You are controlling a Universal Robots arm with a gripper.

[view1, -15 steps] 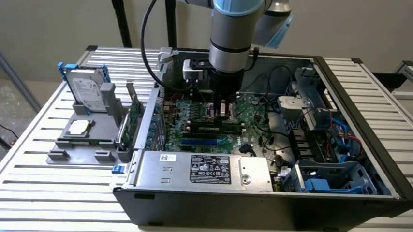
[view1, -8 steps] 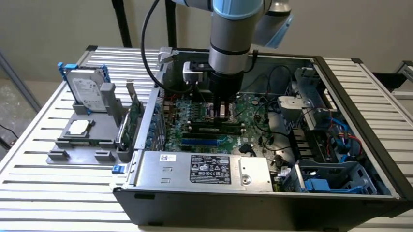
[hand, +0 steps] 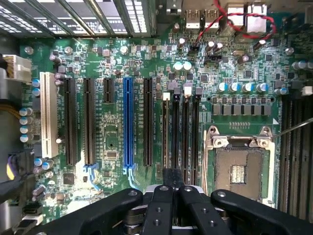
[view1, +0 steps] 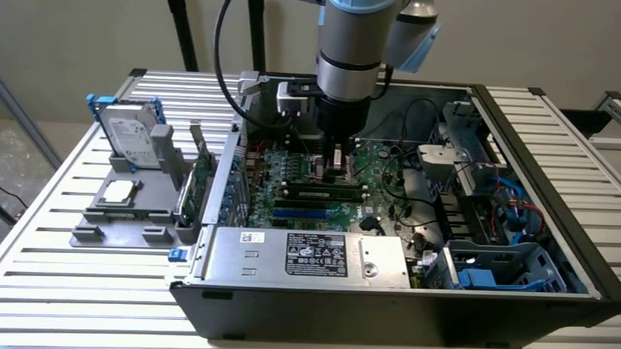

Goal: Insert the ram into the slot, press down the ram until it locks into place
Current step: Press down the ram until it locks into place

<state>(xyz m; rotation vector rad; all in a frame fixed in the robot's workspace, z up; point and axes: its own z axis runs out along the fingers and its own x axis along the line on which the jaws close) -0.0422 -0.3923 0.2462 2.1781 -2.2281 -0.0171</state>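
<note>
In the exterior view the ram, a thin green stick with black chips, stands on edge in a long black slot on the motherboard inside the open computer case. My gripper hangs straight down over the ram's middle, its tips right at the ram's top edge; I cannot tell whether they touch. In the wrist view the gripper has its black fingers drawn together, shut, with nothing visible between them. Several narrow parallel black slots run away from the tips.
A bright blue socket lies beside the black ones, and the silver-framed processor socket is close by. A power supply, cables and a drive cage crowd the case. Outside it, a grey fixture holds a hard drive and an expansion card.
</note>
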